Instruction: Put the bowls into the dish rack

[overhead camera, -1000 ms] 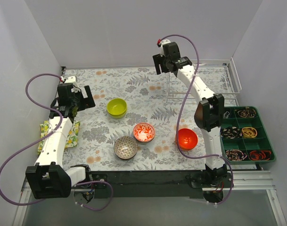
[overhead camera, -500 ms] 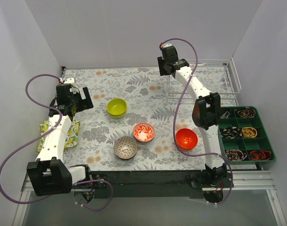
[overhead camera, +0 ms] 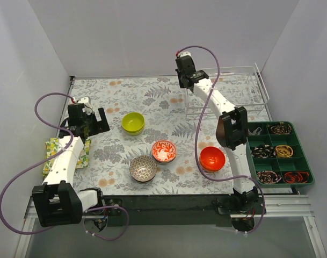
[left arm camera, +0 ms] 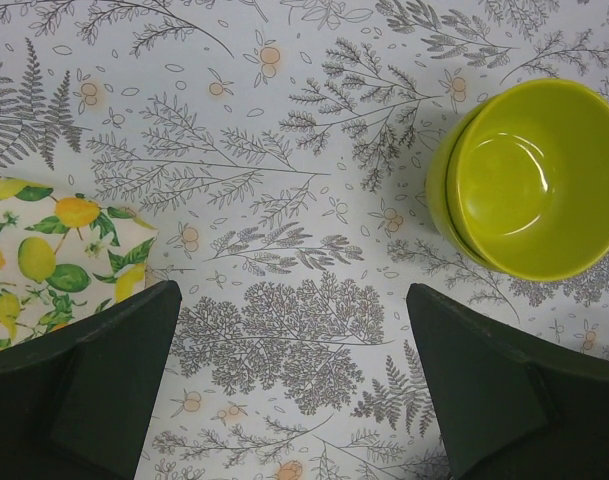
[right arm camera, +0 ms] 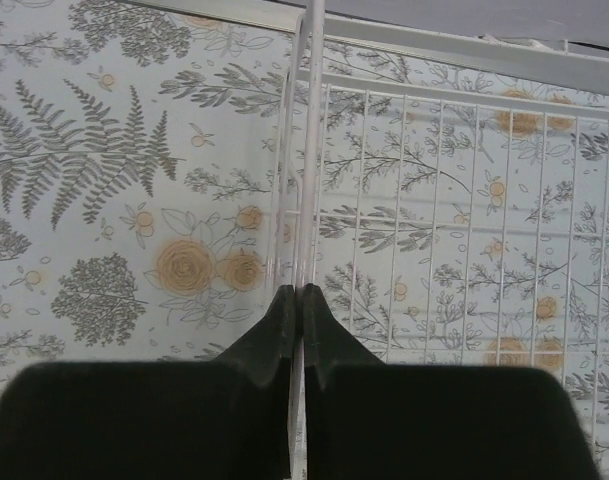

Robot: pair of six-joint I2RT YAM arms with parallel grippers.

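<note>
While its black fingers press together, right gripper (right arm camera: 296, 295): clamped on one thin upright wire at the left end of the silvery wire dish rack (right arm camera: 414, 190), holding nothing else.
Rack, change: over the last second it has slid a little toward 9 o'clock, away from the right wall. The gripper has travelled with it.
Rack, place: at about 1 o'clock on the floral-print table (overhead camera: 109, 156), with no bowl in it.
Meaning for the task: the rack is probably being dragged closer to the bowls before loading. No bowl is loaded yet.
Right arm pose: stretched far toward 12 o'clock, elbow raised above the plain orange-red bowl (overhead camera: 212, 158), wrist tipped down onto the rack's left end.
Left gripper (left arm camera: 294, 300): wide open and empty over bare tabletop.
Left gripper, surroundings: the lemon-print cloth (left arm camera: 44, 240) is at its 9 o'clock. The stacked lime-green bowls (left arm camera: 534, 180) are at its 2 o'clock, apart from it.
Left arm, change: drawn back slightly toward 6 o'clock.
Left arm pose: folded along the table's 9 o'clock side, wrist facing the green stack.
Other bowls: the red-and-white patterned bowl (overhead camera: 164, 151) and the brown-and-white patterned bowl (overhead camera: 143, 168) sit near the centre, well apart from the rack.
</note>
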